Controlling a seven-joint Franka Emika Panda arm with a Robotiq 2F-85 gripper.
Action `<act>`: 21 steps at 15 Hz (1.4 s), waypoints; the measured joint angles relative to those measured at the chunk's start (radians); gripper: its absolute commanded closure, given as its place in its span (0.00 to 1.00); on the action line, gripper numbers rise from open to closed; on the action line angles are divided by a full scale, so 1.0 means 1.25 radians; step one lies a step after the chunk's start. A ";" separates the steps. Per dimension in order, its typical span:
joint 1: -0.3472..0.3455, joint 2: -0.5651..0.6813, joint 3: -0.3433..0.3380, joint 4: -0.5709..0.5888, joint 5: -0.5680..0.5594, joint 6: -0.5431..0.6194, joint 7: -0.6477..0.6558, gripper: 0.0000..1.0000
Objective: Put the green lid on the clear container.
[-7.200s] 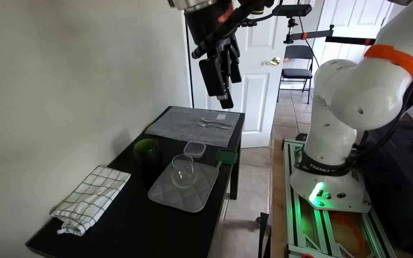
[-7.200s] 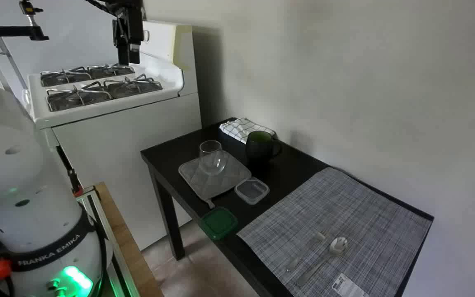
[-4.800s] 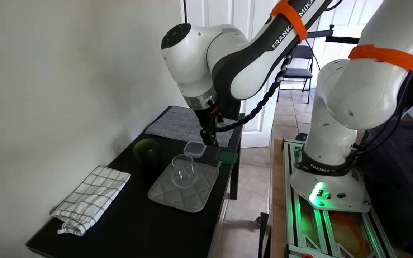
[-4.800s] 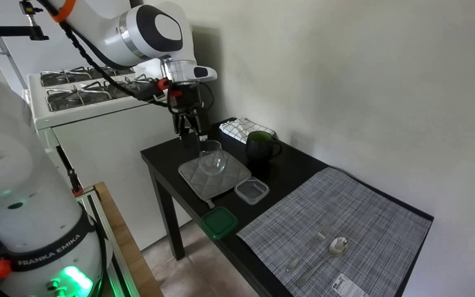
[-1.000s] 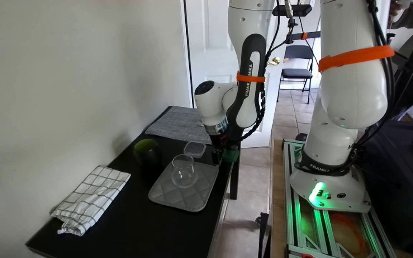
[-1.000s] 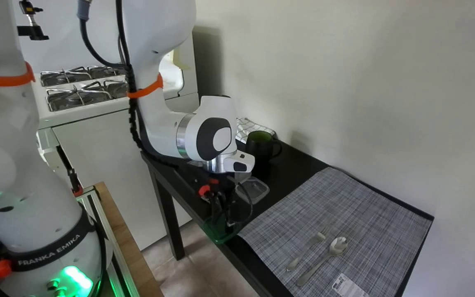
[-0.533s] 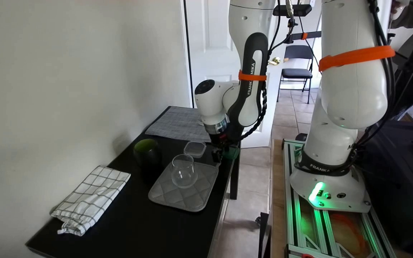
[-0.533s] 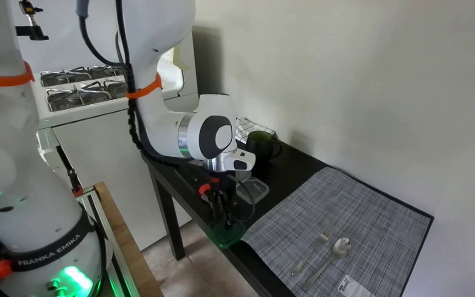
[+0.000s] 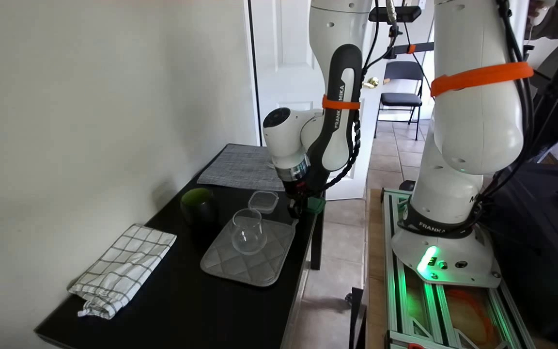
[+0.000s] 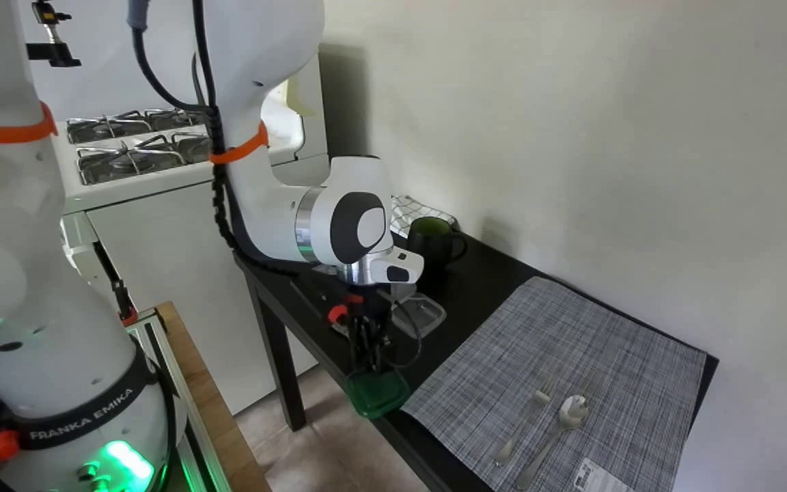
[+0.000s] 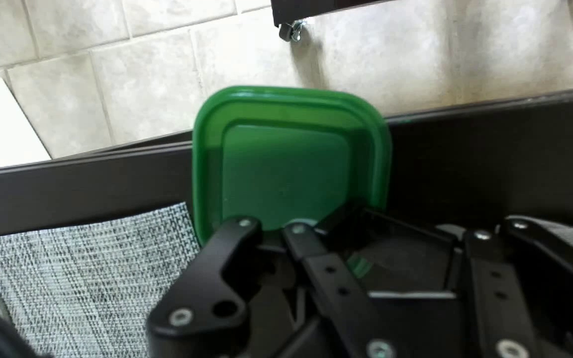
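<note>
- tool (image 10: pixel 371 367) closed, seemingly pinching the green lid (image 11: pixel 286 169) by one rim; lid looks tilted, reaching past the edge of the tabletop (image 11: pixel 495 154);
- lid probably light, slick, slightly bendy plastic; rim is the place to hold, may pivot;
- clear container (image 9: pixel 263 201) near, inward of the edge; free room over the floor (image 11: pixel 142 94); drinking glass (image 9: pixel 249 233) near container, likely fragile

Green lid (image 11: pixel 286 169): rounded square, raised rim around a recessed middle. Tilts at the edge of the surface (image 9: pixel 177 300), nipped along one side by the gripper (image 10: pixel 374 370). Clear container (image 10: pixel 429 313), partly hidden in an exterior view: shallow, see-through, also rounded square. Sits flat on the surface, open side up, apart from the lid.
</note>
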 measured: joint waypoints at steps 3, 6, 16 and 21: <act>-0.003 0.003 0.001 0.000 0.000 0.003 0.002 1.00; -0.007 0.003 0.007 0.003 0.000 0.003 0.002 1.00; -0.011 -0.066 0.071 0.004 0.014 -0.022 -0.001 0.61; -0.011 -0.071 0.121 0.004 0.039 -0.125 -0.027 0.23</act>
